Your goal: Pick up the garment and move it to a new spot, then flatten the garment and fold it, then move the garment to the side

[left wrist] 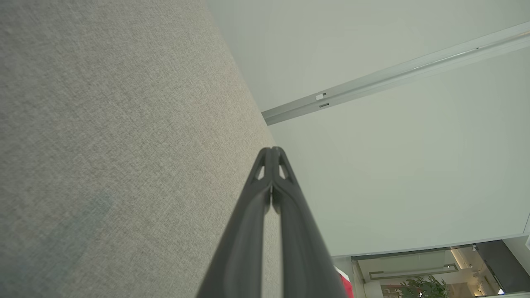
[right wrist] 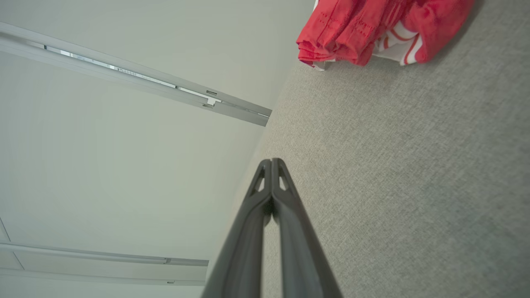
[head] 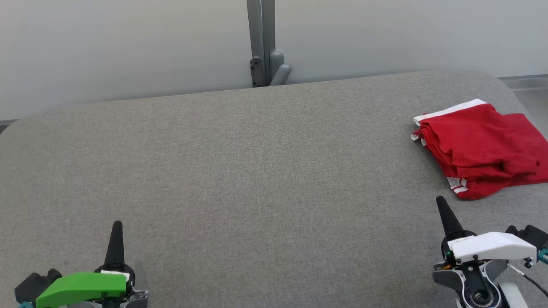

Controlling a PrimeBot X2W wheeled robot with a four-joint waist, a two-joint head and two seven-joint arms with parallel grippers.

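Garment lies folded at the worktop's right edge, seemingly set aside; left hand and right hand rest closed, empty.

We log the table top as grey woven cloth, matt, with a coarse visible weave. The garment is soft red cloth, matt and wrinkled, with white trim carrying red stripes. On the left gripper and right gripper we mark the fingers as dark plastic, matt and smooth. The green cover is smooth plastic with a slight sheen, and the white cover looks the same. The post looks like grey painted metal, satin. We tag the wall pale, smooth, matt.
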